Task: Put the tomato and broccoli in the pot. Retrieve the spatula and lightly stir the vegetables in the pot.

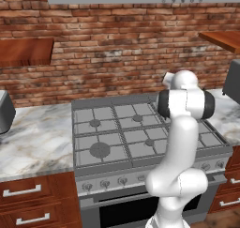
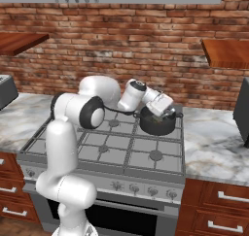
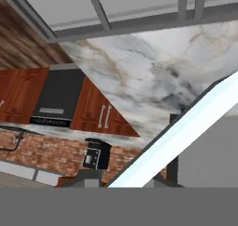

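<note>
The dark pot (image 2: 154,126) stands on the back right burner of the stove (image 2: 121,147). My gripper (image 2: 168,113) hangs over the pot's right rim, pointing down into it. In the hand view a long pale bar, the spatula (image 3: 186,127) handle, runs slantwise close to the camera and across one dark fingertip (image 3: 173,146). Whether the fingers clamp it is hidden. The tomato and the broccoli are out of sight, with the pot's inside covered by my hand. In the left base view my own arm blocks the pot.
Marble counters (image 2: 214,143) flank the stove (image 1: 108,133) on both sides. A dark appliance (image 2: 241,113) stands at the far right and a grey one (image 1: 3,112) at the far left. Wooden shelves (image 2: 226,53) jut from the brick wall.
</note>
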Motion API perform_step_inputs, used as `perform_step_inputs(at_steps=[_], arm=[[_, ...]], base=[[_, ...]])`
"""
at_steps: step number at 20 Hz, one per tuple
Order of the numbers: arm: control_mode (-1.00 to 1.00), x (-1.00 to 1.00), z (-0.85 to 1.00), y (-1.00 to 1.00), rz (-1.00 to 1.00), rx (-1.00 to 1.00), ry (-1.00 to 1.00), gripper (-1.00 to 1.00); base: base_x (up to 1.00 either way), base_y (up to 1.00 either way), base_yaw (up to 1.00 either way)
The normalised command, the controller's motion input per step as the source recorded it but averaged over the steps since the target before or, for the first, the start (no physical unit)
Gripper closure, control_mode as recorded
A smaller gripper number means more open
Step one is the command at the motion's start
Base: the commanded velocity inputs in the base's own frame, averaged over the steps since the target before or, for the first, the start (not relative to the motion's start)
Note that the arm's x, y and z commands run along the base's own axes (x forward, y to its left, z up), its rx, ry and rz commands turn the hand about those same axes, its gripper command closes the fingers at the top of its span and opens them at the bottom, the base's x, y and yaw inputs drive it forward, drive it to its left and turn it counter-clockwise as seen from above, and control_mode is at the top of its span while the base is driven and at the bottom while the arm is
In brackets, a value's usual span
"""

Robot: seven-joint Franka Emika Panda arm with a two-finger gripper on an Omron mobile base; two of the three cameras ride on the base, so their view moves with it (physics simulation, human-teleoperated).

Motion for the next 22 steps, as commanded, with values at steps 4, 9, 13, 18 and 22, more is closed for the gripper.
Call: perform_step_inputs(at_steps=[4,9,13,18,22], arm=[[-1.00,0.00,0.01,0.00,0.20,0.00,0.02,1.00],[-1.00,-0.01,0.04,0.00,0.19,0.00,0.00,1.00],[-1.00,-0.04,0.00,0.00,0.19,0.00,0.00,1.00],[-1.00,0.44,0.00,-0.05,0.10,0.00,0.02,1.00],[-1.00,0.74,0.00,-0.13,0.01,0.00,0.05,1.00]], base=[[0.00,0.00,0.00],[0.00,0.00,0.00],[0.00,0.00,0.00],[0.00,0.00,0.00],[0.00,0.00,0.00]])
